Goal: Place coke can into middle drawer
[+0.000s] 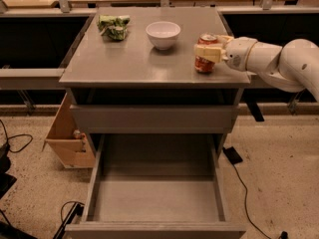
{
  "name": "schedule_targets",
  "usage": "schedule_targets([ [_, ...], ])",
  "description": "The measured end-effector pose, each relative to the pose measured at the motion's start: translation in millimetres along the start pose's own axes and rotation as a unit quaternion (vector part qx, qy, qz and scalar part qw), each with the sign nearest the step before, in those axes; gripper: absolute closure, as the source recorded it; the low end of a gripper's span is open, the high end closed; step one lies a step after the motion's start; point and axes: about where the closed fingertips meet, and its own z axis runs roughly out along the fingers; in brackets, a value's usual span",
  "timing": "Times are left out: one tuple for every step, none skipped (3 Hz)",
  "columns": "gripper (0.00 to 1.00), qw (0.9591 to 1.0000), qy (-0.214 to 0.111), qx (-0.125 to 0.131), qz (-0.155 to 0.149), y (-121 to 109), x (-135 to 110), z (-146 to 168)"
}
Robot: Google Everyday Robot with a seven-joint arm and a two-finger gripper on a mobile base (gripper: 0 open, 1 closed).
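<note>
Camera view: the robot's white arm reaches in from the right over the grey worktop. Its gripper is at the coke can, jaws pinching it from front and back. The can stands upright close to the worktop's right edge, in the front half of the surface. Its base rests on the worktop.

To the can's left we see a broad bare stretch of worktop running to the front edge. The white bowl sits near the can, further back and to its left. The green snack bag lies at the back left, well apart from both.

Below the front edge is a closed grey drawer front. Under that, the middle drawer is pulled far out toward us. Its low side walls and flat front frame a bare grey floor, open from above.

The bowl's inside shows plain white. A cardboard box leans beside the cabinet's left side, and we cannot make out what it holds. Cables trail over the speckled floor on both sides.
</note>
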Motion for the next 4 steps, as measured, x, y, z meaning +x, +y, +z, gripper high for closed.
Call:
schedule_targets([
  [1.00,1.0000,0.000,0.000,0.000,0.1,-0.1,0.0],
  [1.00,0.9989,-0.019,-0.019,-0.038,27.6,-34.1,-5.6],
  [1.00,0.9959,-0.034,-0.034,-0.076,72.8,-66.4,-24.9],
  [1.00,0.9956,-0.022,-0.065,-0.063,129.1,-42.7,-38.0],
])
